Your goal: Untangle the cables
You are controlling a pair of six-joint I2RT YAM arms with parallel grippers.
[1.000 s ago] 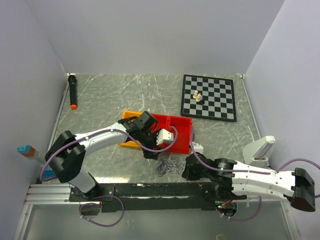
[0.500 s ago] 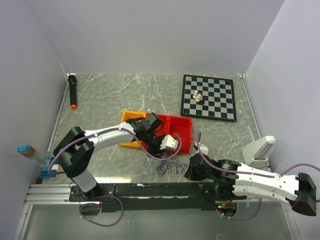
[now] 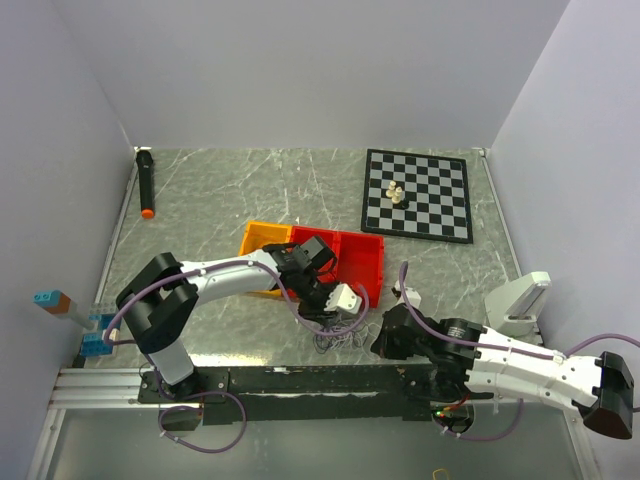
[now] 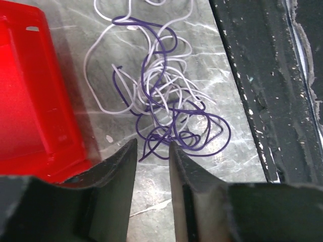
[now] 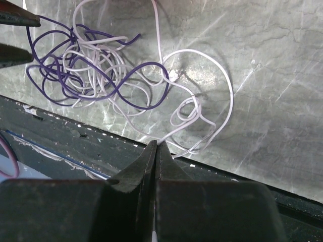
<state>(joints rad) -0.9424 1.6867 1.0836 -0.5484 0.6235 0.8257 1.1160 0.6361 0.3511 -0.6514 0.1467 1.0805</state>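
The cables lie as a small clump of thin white and dark purple loops on the marble table, just in front of the red bin. No orange-red wire shows in the clump. In the left wrist view the cables lie just beyond my left gripper, which is open by a narrow gap and empty above the table. In the right wrist view the clump spreads ahead of my right gripper. It is shut, and a white cable strand runs into its tip at the table's near edge.
A yellow bin adjoins the red bin, whose wall is left of the left jaws. A black rail runs along the near edge. A chessboard with pieces is far right, and a black marker far left.
My left gripper has moved from over the red bin toward the near edge, down to the cable clump. My right arm has shifted slightly right and stays at the clump's right side.
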